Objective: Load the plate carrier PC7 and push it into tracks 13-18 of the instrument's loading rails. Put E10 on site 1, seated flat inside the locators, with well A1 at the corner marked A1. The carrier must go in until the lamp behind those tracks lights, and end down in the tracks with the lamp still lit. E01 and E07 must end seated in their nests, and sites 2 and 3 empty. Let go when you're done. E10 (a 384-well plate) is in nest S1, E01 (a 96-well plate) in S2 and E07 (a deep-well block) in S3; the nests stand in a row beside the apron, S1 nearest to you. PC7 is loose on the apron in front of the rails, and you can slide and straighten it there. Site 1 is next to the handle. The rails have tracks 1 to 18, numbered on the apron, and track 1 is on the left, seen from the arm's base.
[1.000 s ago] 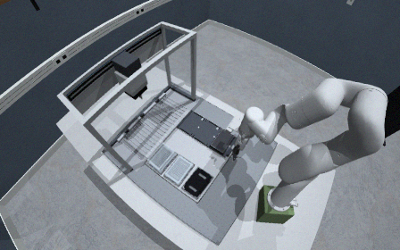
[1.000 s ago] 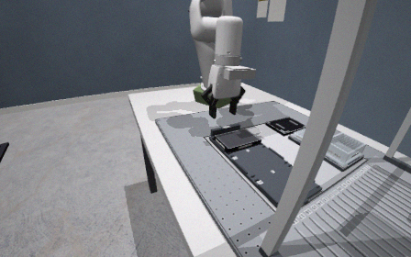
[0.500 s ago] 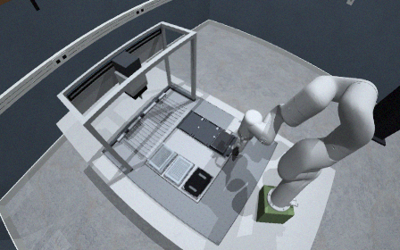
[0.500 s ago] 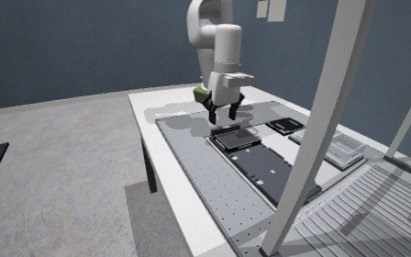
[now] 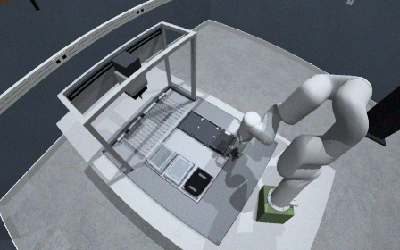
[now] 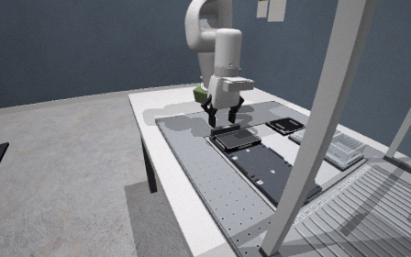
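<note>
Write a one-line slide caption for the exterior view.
Open gripper poised over the handle end of carrier PC7, plate on site 1.

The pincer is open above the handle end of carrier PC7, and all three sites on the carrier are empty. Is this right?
Not quite. The pincer is open above the handle end of carrier PC7, but site 1 is not empty: a dark plate already lies there, as the exterior view shows. The other two sites look empty.

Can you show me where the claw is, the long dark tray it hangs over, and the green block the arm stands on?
Claw point(image 6: 222, 120): exterior view, midway between its two dark fingertips.
Long dark tray point(image 6: 272, 172): exterior view, on its bare flat middle.
Green block point(image 5: 266, 214): top view, on its front face below the arm's foot.
</note>
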You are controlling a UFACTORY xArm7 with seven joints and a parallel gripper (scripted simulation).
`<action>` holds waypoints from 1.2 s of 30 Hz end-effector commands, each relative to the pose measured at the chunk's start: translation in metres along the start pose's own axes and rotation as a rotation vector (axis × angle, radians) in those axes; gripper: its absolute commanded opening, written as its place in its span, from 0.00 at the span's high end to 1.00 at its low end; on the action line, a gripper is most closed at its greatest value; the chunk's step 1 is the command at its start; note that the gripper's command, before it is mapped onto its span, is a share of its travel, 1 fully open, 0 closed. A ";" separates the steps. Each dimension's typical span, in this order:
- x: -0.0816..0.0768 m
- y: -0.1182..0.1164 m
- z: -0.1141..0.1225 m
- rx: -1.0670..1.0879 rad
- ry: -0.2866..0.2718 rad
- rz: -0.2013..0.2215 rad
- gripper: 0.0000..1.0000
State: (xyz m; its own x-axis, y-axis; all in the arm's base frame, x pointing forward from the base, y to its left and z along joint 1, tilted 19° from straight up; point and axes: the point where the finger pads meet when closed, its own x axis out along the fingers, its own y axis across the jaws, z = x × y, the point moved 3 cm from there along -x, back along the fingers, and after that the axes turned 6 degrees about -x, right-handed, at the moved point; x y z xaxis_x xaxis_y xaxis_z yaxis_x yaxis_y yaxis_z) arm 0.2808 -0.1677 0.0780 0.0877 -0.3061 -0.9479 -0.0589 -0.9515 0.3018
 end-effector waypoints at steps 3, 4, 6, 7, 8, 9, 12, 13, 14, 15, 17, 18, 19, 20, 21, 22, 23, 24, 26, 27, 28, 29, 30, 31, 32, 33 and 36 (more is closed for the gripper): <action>0.002 0.000 -0.001 0.000 0.002 0.004 0.18; 0.002 0.000 -0.001 0.000 0.002 0.004 0.18; 0.002 0.000 -0.001 0.000 0.002 0.004 0.18; 0.003 0.000 -0.001 0.000 0.002 0.004 0.18; 0.004 0.000 -0.001 0.000 0.002 0.004 0.18; 0.004 0.000 -0.001 0.000 0.002 0.004 0.18; 0.006 0.000 -0.001 0.000 0.002 0.004 0.18; 0.007 0.000 -0.001 0.000 0.002 0.004 0.18; 0.008 0.000 -0.001 0.000 0.002 0.004 0.18; 0.008 0.000 -0.001 0.000 0.002 0.004 0.18; 0.010 0.000 -0.001 0.000 0.002 0.004 0.18; 0.010 0.000 -0.001 0.000 0.002 0.004 0.18; 0.011 0.000 -0.001 0.000 0.002 0.004 0.18; 0.012 0.000 -0.001 0.000 0.002 0.004 0.18; 0.012 0.000 -0.001 0.000 0.002 0.004 0.18; 0.012 0.000 -0.001 0.000 0.002 0.004 0.18; 0.012 0.000 -0.001 0.000 0.002 0.004 0.18; 0.013 0.000 -0.001 0.000 0.002 0.004 0.18; 0.014 0.000 -0.001 0.000 0.002 0.004 0.18; 0.015 0.000 -0.001 0.000 0.002 0.004 0.18; 0.016 0.000 -0.001 0.000 0.002 0.004 0.18; 0.016 0.000 -0.001 0.000 0.002 0.004 0.18; 0.017 0.000 -0.001 0.000 0.002 0.004 0.18; 0.018 0.000 -0.001 0.000 0.002 0.004 0.18; 0.018 0.000 -0.001 0.000 0.002 0.004 0.18; 0.019 0.000 -0.001 0.000 0.002 0.004 0.18; 0.020 0.000 -0.001 0.000 0.002 0.004 0.18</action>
State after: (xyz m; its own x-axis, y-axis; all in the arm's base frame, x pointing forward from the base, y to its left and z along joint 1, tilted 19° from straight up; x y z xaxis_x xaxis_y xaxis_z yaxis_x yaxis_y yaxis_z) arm 0.2823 -0.1736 0.0611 0.0850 -0.2986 -0.9506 -0.0581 -0.9539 0.2944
